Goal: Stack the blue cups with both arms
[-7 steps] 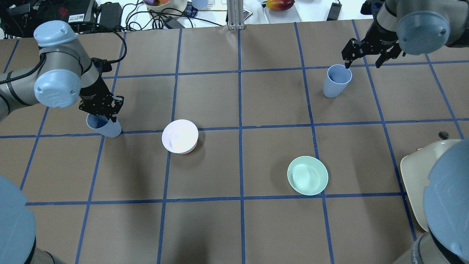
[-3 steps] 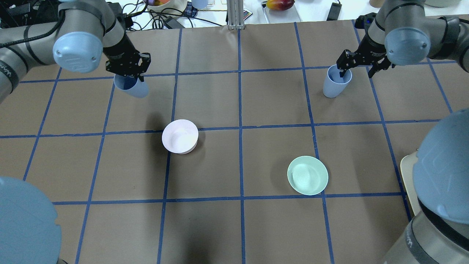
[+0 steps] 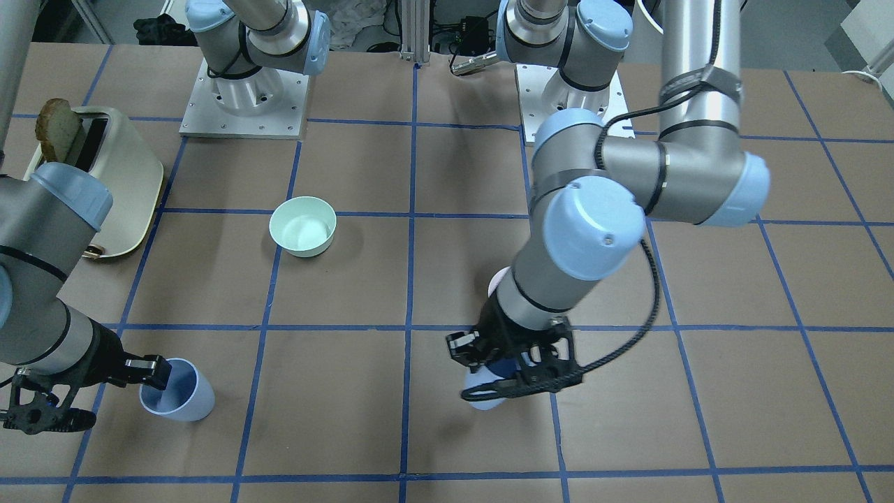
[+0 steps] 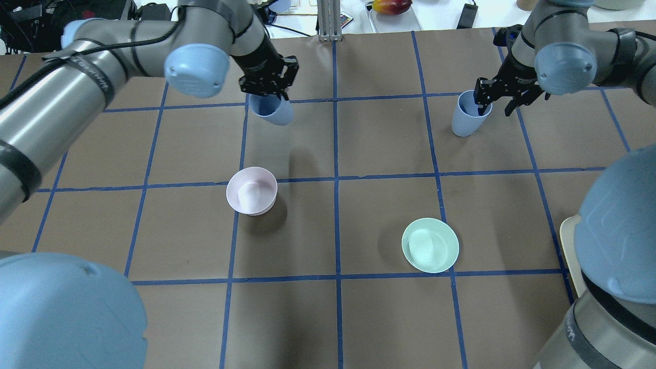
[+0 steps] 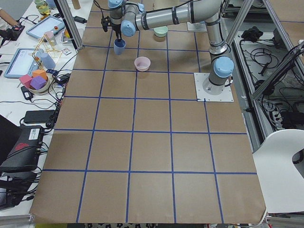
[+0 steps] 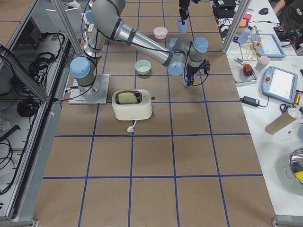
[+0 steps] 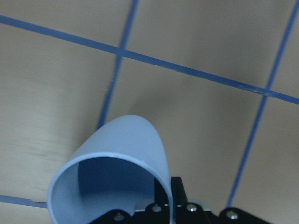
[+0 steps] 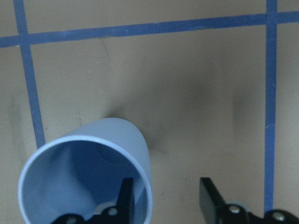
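One blue cup (image 4: 272, 111) hangs tilted in my left gripper (image 4: 266, 87), which is shut on its rim wall and holds it above the table at the far middle-left. It also shows in the front view (image 3: 483, 392) and in the left wrist view (image 7: 117, 168). The other blue cup (image 4: 467, 117) stands upright on the table at the far right. My right gripper (image 4: 493, 104) is open astride its rim. In the right wrist view one finger (image 8: 126, 196) is inside the cup (image 8: 88, 177) and the other is outside, with a wide gap.
A pale pink bowl (image 4: 251, 190) sits left of the middle and a mint-green bowl (image 4: 429, 245) right of the middle. A cream toaster (image 3: 115, 181) with a bread slice stands at the right edge near the robot. Cables and clutter lie beyond the far edge.
My left gripper has lifted its cup from the left side and carried it to the far middle-left. My right gripper has come down, one finger now inside the standing cup.
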### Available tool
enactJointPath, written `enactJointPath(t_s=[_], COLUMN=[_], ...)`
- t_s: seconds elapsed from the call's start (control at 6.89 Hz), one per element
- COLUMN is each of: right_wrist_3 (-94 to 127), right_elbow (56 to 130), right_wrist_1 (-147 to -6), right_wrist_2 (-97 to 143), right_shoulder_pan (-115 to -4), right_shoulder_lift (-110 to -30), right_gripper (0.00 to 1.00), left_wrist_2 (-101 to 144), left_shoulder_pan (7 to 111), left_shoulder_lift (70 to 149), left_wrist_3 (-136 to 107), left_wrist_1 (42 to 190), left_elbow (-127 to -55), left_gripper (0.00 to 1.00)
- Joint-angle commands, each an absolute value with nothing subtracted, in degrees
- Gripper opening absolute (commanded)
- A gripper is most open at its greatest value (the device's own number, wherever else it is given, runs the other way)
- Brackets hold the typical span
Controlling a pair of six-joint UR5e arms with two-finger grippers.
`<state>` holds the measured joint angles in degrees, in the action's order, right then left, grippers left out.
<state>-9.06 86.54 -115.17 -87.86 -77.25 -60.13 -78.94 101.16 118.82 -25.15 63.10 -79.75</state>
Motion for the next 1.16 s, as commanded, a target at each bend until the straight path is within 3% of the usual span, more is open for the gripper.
enactJointPath(t_s=[0.0,0.29,0.44,1.02], right_wrist_3=[-9.14,-8.96,-8.88,1.97], right_elbow=[86.48,85.35,83.95,68.68], right_wrist_1=[-114.79,-113.21,-111.81,-94.17], right_wrist_2=[-87.8,-87.8,-87.8,-85.34], right_shoulder_pan=[-77.26,-77.26,-77.34,-83.55], right_shoulder_lift=[-60.12,-60.73,-61.17,-61.35], right_gripper=[0.0,0.0,0.0,0.0], left_wrist_2=[-81.62,-86.37,-86.92,-87.1], left_shoulder_pan=[108.53,109.25,109.25,106.11], left_shoulder_lift=[122.33,124.01,125.06,113.51], left_wrist_3=[-28.13,-28.21,-28.82,-27.69], left_wrist_1=[58.36,58.36,58.27,65.77], left_elbow=[-80.15,-80.25,-80.42,-78.22], left_gripper=[0.0,0.0,0.99,1.0])
